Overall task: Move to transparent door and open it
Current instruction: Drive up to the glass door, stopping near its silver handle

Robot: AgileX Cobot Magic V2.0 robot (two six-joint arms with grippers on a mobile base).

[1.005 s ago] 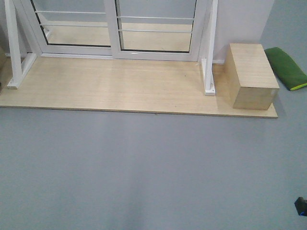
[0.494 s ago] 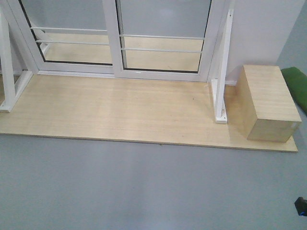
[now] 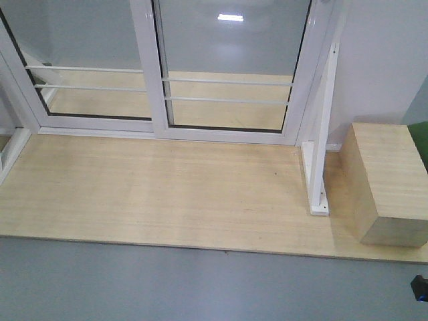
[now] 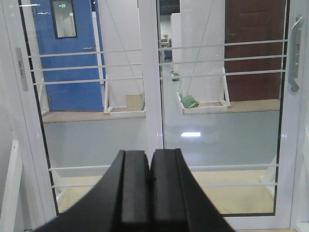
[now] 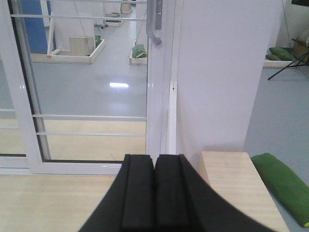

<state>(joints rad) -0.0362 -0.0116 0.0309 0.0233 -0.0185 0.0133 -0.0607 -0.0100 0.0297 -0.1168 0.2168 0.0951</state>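
**A:** Front view first: what do you have?

**B:** You see only the lower part of the transparent door (image 3: 227, 53), both panels. It stands on the wooden platform (image 3: 167, 194). A white brace (image 3: 324, 154) props the frame upright, I judge, with a wooden box (image 3: 384, 174) just beside it. Neither arm shows here.

**A:** And the left wrist?

**B:** Your left jaws are pressed together with nothing between them, pointing forward. I'd call that a travelling pose. The door stands ahead, apart from them, with its handle (image 4: 294, 53) high to their right.

**A:** Right wrist?

**B:** Your right jaws are closed together too, and empty. The handle sits straight above them and well ahead, so that arm looks better placed to reach.
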